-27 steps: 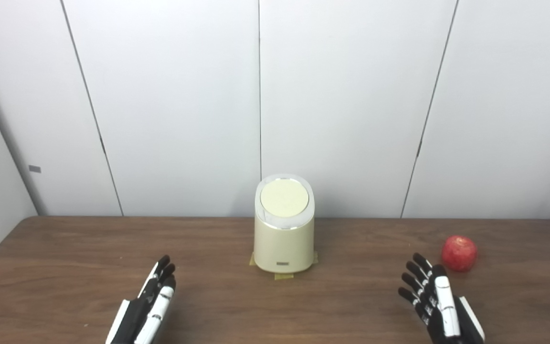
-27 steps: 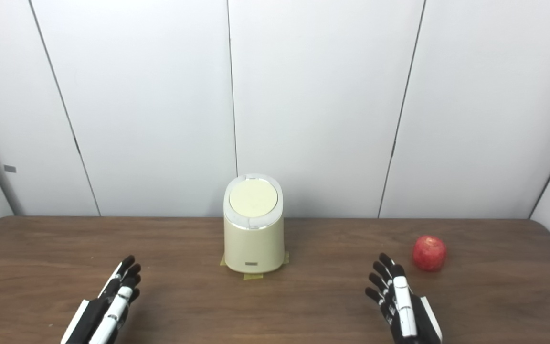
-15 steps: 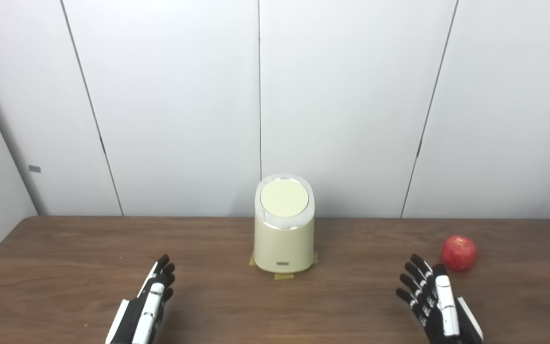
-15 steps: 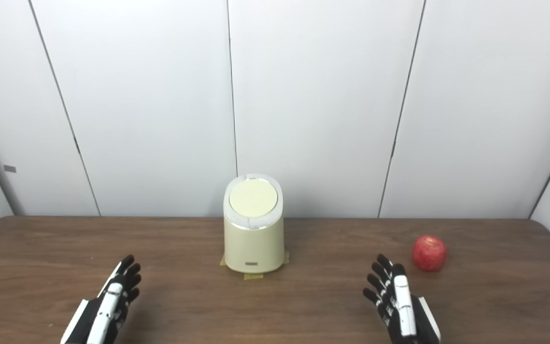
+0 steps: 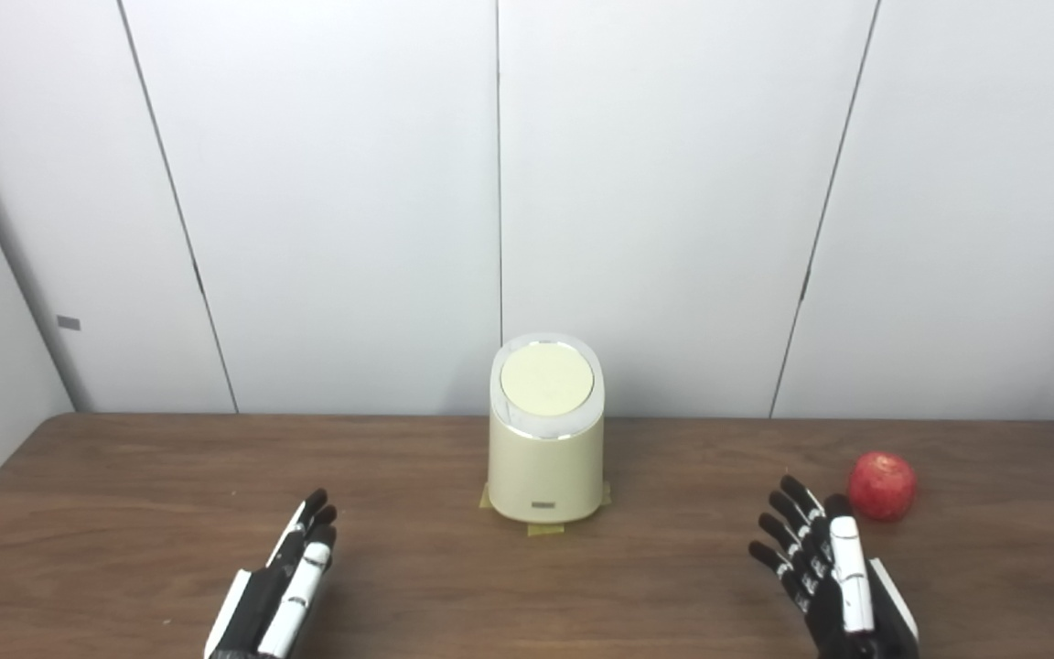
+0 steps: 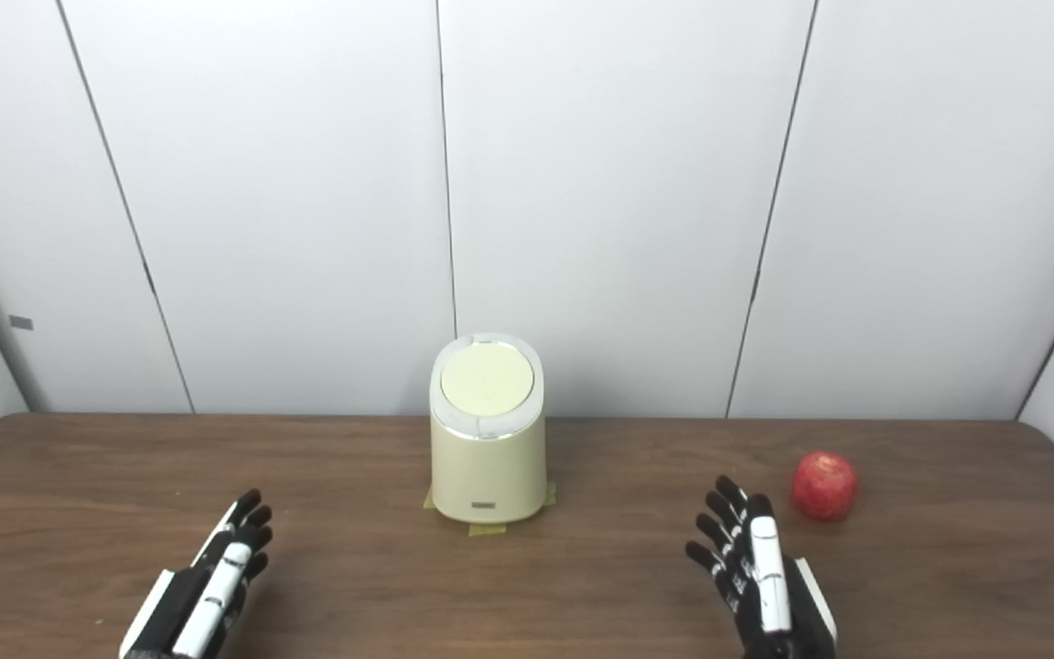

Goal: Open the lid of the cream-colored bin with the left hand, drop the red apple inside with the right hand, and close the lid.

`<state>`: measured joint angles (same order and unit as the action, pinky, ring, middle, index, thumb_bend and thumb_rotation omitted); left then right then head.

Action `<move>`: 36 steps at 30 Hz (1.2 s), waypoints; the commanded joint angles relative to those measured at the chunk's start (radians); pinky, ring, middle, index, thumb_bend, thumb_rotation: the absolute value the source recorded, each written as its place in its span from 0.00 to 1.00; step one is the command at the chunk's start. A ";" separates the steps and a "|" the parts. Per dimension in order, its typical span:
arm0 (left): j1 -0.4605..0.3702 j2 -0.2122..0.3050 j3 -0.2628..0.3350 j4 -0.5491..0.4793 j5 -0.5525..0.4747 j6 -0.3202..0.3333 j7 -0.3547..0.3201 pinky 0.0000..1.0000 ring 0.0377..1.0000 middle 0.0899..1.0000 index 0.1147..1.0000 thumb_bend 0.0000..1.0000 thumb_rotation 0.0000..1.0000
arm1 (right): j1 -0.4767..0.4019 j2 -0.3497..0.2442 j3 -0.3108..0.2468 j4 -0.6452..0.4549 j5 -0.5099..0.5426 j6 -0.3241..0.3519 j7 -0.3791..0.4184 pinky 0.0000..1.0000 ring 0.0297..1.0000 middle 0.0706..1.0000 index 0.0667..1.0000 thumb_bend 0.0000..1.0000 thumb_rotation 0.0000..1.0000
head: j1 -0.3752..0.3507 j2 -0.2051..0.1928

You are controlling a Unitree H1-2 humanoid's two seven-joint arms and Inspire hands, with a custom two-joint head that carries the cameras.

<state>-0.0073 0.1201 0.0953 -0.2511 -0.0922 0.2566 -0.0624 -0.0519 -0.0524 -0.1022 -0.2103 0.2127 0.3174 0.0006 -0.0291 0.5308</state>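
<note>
Left eye view showed the brown wooden table filling the lower part of the frame, with white wall panels standing behind it. Next in size was the cream-colored bin, upright near the middle of the table, toward twelve o'clock from the robot. Its round lid lay flat and shut inside a pale rim. Small pieces of tan tape showed at the bin's base on the tabletop.

At about seven o'clock the left hand was above the table near the bottom edge, empty, its fingers stretched out forward and lying close side by side; whether it touched the wood could not be told from these angles. It was well apart from the bin.

At about five o'clock the right hand was likewise empty, with its fingers spread apart and pointing up toward the far side of the table.

Smallest was the red apple, resting on the table at roughly two o'clock, well to the right of the bin. It sat near the right hand's fingertips, just beyond them and apart, not touching.
</note>
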 commanded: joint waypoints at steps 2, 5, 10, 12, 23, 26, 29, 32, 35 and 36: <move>-0.099 0.017 -0.025 -0.036 0.073 0.011 0.024 1.00 0.93 0.96 1.00 0.56 0.66 | -0.037 0.003 -0.004 -0.019 0.005 -0.015 0.003 0.84 0.92 0.94 0.93 0.46 1.00 | 0.002 -0.001; -0.179 0.036 -0.045 -0.027 0.115 0.025 0.020 0.92 0.89 0.95 1.00 0.63 0.60 | -0.037 0.001 -0.002 -0.011 0.002 -0.021 0.006 0.83 0.92 0.94 0.93 0.48 0.99 | 0.007 0.001; -0.317 0.052 -0.071 0.008 0.157 0.109 0.020 0.87 0.92 0.93 1.00 0.74 0.50 | -0.041 0.004 -0.003 0.009 0.009 -0.032 0.011 0.83 0.92 0.95 0.93 0.47 0.98 | 0.007 -0.001; -0.383 0.062 -0.086 0.032 0.172 0.152 0.011 0.88 0.94 0.95 1.00 0.74 0.46 | -0.041 0.004 -0.002 0.017 0.010 -0.038 0.014 0.83 0.92 0.95 0.94 0.46 0.98 | 0.005 0.000; -0.685 0.107 -0.184 0.290 0.273 0.167 -0.034 0.85 0.91 0.94 0.99 0.85 0.32 | -0.048 0.014 -0.002 0.036 0.010 -0.041 0.011 0.82 0.92 0.95 0.94 0.46 0.97 | 0.007 0.003; -0.770 0.116 -0.219 0.397 0.292 0.143 -0.051 0.81 0.91 0.96 0.99 0.84 0.26 | -0.047 0.018 0.000 0.040 0.009 -0.044 0.012 0.82 0.93 0.95 0.94 0.46 0.97 | 0.003 0.006; -0.849 0.119 -0.251 0.502 0.320 0.119 -0.062 0.78 0.90 0.95 0.98 0.87 0.25 | -0.045 0.026 0.005 0.037 0.006 -0.044 0.009 0.82 0.93 0.95 0.94 0.46 0.96 | -0.004 0.005; -0.919 0.116 -0.273 0.584 0.337 0.113 -0.070 0.79 0.90 0.95 0.99 0.87 0.26 | -0.043 0.030 0.010 0.035 -0.003 -0.046 0.008 0.81 0.92 0.95 0.94 0.45 0.97 | -0.015 0.008; -0.979 0.119 -0.301 0.643 0.357 0.108 -0.086 0.80 0.91 0.97 0.99 0.86 0.26 | -0.041 0.034 0.012 0.031 -0.006 -0.042 0.005 0.81 0.92 0.94 0.94 0.45 0.98 | -0.025 0.010; -1.001 0.121 -0.316 0.662 0.374 0.102 -0.089 0.79 0.91 0.97 0.99 0.86 0.25 | -0.041 0.035 0.013 0.028 -0.009 -0.040 0.003 0.80 0.92 0.94 0.93 0.45 0.97 | -0.028 0.011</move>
<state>-0.9189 0.2243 -0.2113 0.4103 0.2512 0.4005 -0.1542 -0.0617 -0.0212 -0.0905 -0.1550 0.2092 0.3108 0.0011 -0.0567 0.5415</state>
